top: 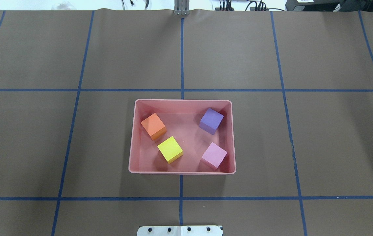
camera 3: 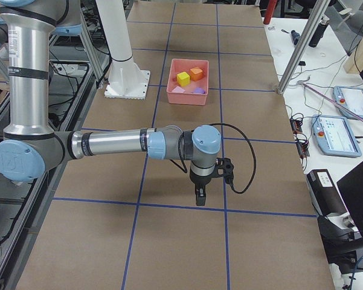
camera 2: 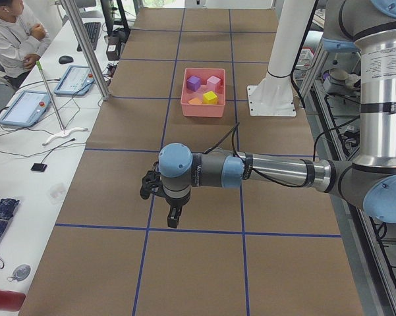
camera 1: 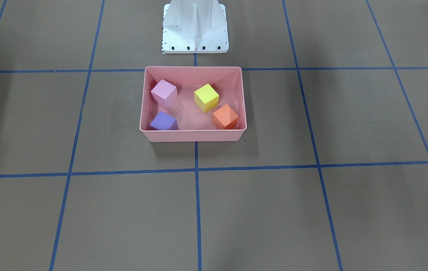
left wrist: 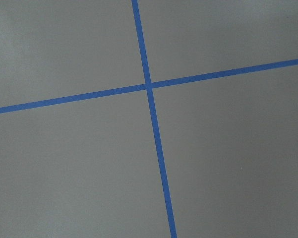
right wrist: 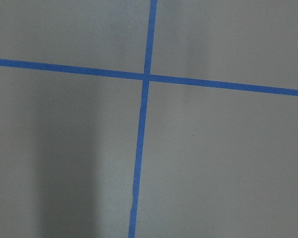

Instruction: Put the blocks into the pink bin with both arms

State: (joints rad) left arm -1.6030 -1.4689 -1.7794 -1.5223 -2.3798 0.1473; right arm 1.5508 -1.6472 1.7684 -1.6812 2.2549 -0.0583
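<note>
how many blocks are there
4, all inside the pink bin: orange block far left, yellow block near left, purple block far right, light pink block near right. None looks hidden.

4 blocks (top: 170, 149) inside bin (top: 160, 171)

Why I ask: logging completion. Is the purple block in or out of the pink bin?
In. The purple block sits on the floor of the pink bin, within its walls.

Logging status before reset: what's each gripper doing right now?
Left gripper: empty, holding still above the table; cannot tell whether open or closed, seen only from the side.
Right gripper: the same, cannot tell open or closed either.
</note>
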